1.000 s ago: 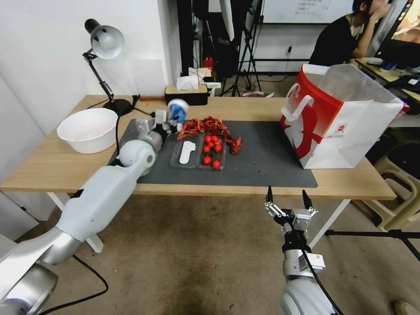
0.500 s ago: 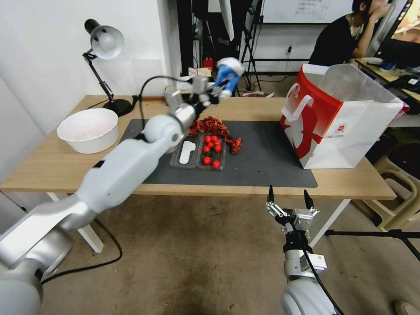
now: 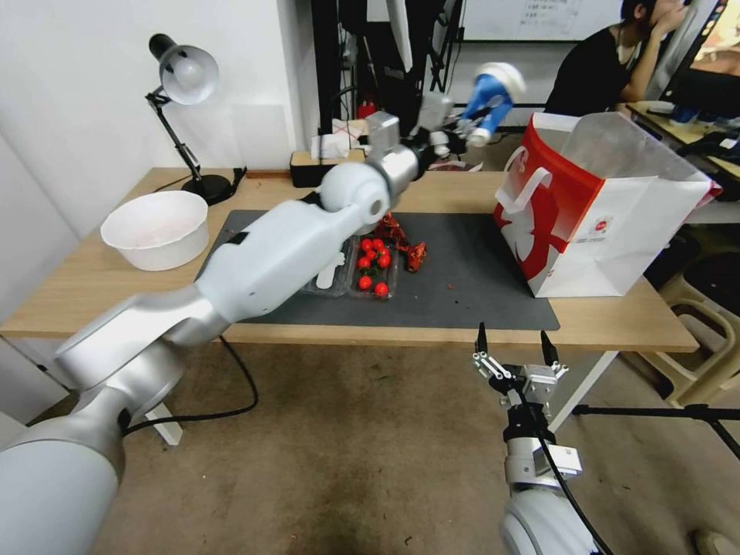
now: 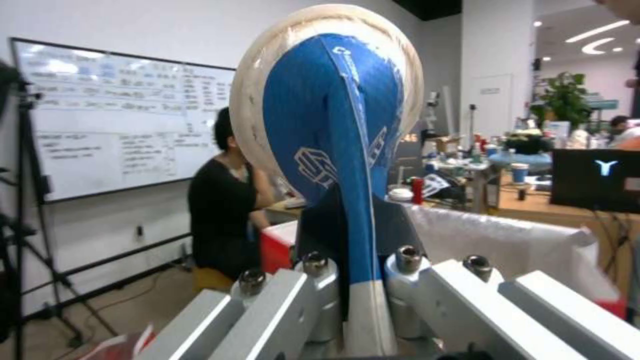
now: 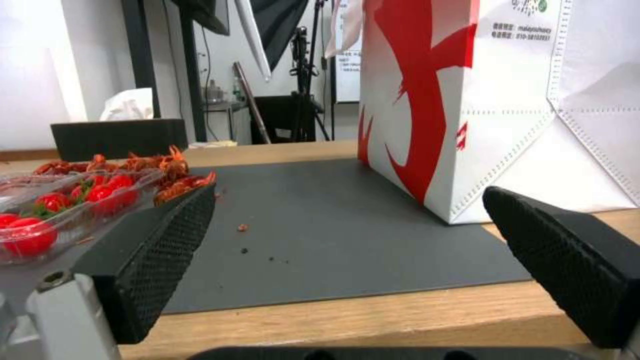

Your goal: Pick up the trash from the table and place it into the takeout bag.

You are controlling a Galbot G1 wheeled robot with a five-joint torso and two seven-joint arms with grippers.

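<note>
Light wood runs the length of the table (image 3: 100, 297), its middle covered by a large dark grey rectangular mat (image 3: 470, 293). At the mat's right end stands the takeout bag (image 3: 617, 231), a stiff white paper bag with a red side and a white loop handle, its mouth open upward so things can be dropped in from above.

Stretched out high over the table, the left gripper (image 3: 470, 127) is clamped on a blue-and-white paper cup (image 3: 492, 91). In the left wrist view the cup (image 4: 333, 125) is squeezed flat between the dark pads, rim pointing away from the wrist. It hangs in the air just beside the bag's near top corner, not yet above the opening; judging by that height, it is carried high to clear the bag's rim.

On the mat lie a clear plastic tray of small red tomatoes (image 3: 374, 266) and a heap of red shellfish scraps (image 3: 401, 239). A wide white bowl (image 3: 154, 227) sits on the bare wood at the left.

In front of the table's front edge, a little above the table top, the right gripper (image 3: 515, 351) waits with its fingers spread wide, holding nothing.
</note>
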